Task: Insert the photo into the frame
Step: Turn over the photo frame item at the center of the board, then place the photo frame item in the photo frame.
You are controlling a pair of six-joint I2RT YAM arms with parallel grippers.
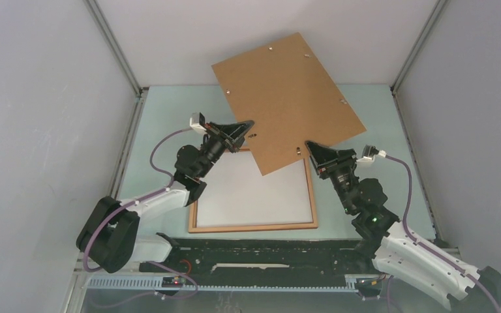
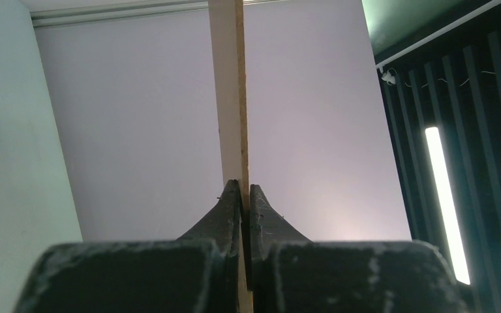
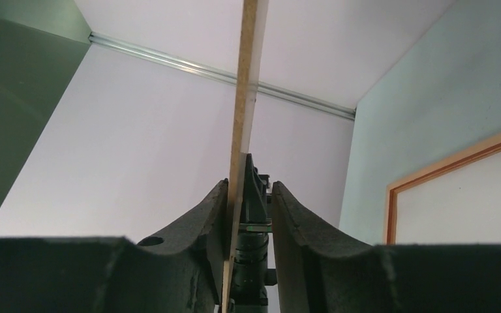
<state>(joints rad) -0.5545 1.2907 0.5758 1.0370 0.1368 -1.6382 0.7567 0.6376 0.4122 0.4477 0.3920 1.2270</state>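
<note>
Surface: a pale green table (image 1: 163,107) is sitting inside a booth of plain grey walls, with both arms reaching in from the near edge.
Frame: the frame (image 1: 254,227) is lying flat on the table between the two arms, its orange-brown rim also showing at the right edge of the right wrist view (image 3: 391,208).
Frame contents: the photo (image 1: 254,192) is lying inside the rim with its plain white side showing, filling the opening; none of the printed picture is showing.
Backing board: the brown backing board (image 1: 287,98) is hanging tilted in the air, overlapping the frame's far right corner in the top view and not resting in the frame.
Left gripper: the left gripper (image 1: 248,125) is pinching the board's left edge, its jaws pressed tight against both faces of the thin board (image 2: 229,98).
Right gripper: the right gripper (image 1: 311,145) is straddling the board's near edge; the board (image 3: 246,98) is leaning against one finger (image 3: 209,215) while the other finger (image 3: 293,222) is standing off with a clear gap, so the jaws are parted and not clamping.
Photo and fingers: the photo is lying below both grippers, apart from every fingertip, with neither gripper touching it.
</note>
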